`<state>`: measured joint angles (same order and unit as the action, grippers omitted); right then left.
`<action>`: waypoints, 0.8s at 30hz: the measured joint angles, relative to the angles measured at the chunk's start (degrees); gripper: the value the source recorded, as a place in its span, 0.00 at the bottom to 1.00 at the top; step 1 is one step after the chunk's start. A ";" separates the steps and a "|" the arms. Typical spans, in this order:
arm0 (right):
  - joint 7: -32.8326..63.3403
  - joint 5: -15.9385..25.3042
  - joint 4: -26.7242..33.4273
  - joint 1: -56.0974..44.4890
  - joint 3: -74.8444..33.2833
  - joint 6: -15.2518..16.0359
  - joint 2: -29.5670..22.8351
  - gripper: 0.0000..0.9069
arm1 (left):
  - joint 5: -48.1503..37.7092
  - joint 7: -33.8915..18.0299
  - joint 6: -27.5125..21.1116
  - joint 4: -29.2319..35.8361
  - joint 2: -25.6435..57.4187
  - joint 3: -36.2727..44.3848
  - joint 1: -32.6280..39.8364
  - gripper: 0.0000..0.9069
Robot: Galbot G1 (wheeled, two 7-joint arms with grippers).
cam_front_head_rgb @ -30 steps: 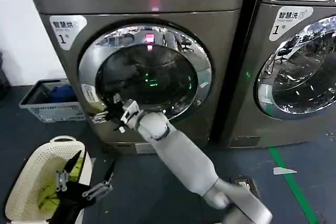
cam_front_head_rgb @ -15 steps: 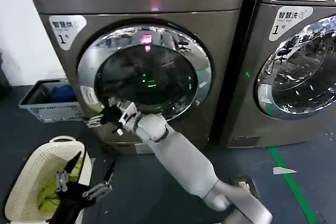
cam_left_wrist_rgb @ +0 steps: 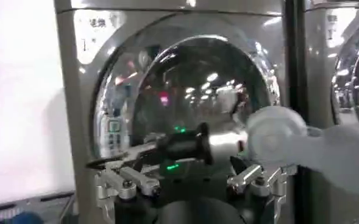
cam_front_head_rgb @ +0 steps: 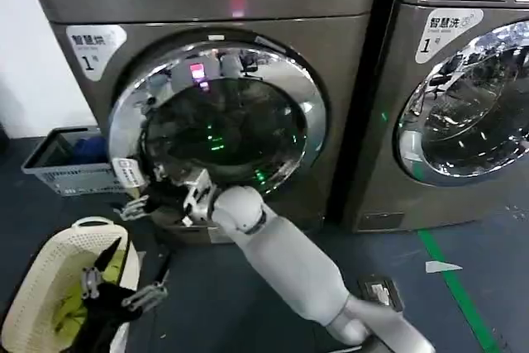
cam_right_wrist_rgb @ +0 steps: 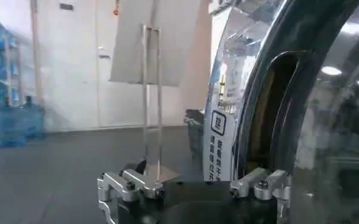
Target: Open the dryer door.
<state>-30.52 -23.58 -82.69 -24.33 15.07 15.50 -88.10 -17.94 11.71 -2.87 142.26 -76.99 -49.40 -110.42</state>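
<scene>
Right end effector (cam_front_head_rgb: 157,196) at dryer door (cam_front_head_rgb: 216,117) edge

right hand (cam_right_wrist_rgb: 194,182) spread at the dryer door (cam_right_wrist_rgb: 228,115) chrome edge

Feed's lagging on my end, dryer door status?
Right tool open at the lower left rim of the large chrome-ringed round dryer door. Door cracked open at that edge. Left tool open, parked low over the cream plastic laundry basket.

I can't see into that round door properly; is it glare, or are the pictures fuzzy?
Head view: the dryer door mirrors room lights on its chrome and glass. Left wrist view: a soft picture, with the right arm's white joint blurred. Right wrist view: bright streaks on the door's ring.
</scene>
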 joint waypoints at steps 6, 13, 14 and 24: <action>-1.46 -1.26 -1.49 -0.72 -0.01 -0.95 1.20 1.00 | -4.26 1.38 -1.52 -2.53 0.93 -8.15 2.10 1.00; -5.23 -3.24 -3.32 -0.98 -0.22 -2.60 3.16 1.00 | -9.00 2.43 -2.04 -6.51 3.29 -15.75 5.53 1.00; -6.51 -3.99 -3.61 -1.00 -0.34 -2.60 3.62 1.00 | -9.44 2.45 -2.04 -7.13 3.75 -16.43 6.15 1.00; -13.78 -5.14 -5.34 -1.94 -1.30 -2.90 6.77 1.00 | -13.47 2.57 -2.64 -12.56 7.54 -17.06 12.00 1.00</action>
<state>-44.30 -28.72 -88.03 -26.27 13.77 12.60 -81.33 -31.41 14.28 -5.51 129.70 -69.44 -66.46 -98.41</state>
